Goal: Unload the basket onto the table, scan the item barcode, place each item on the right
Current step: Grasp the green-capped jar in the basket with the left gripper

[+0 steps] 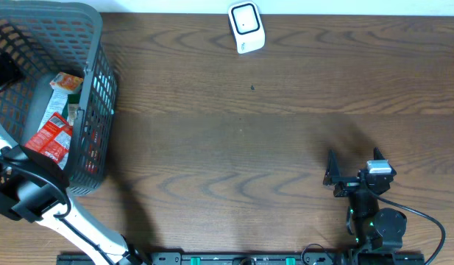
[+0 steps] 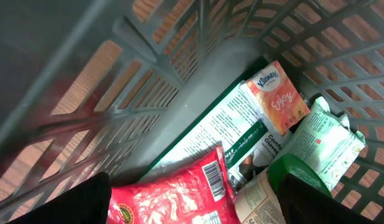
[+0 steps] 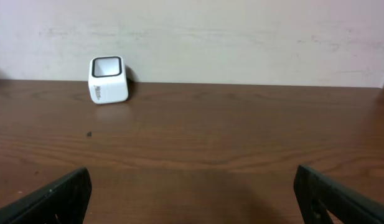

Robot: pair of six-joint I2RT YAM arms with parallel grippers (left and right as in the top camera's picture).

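Well, I see two tools, both spread apart: left tool over the one basket containing one red barcoded packet; right tool facing the one scanner on the desk.

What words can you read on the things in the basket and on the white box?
"Kleenex": on the orange pack.
"Comfo" (cut off) and "Gloves": on the green-white box.
Small print on the red packet, beside its barcode: too small to read.
Label on the white box: too blurred to read.
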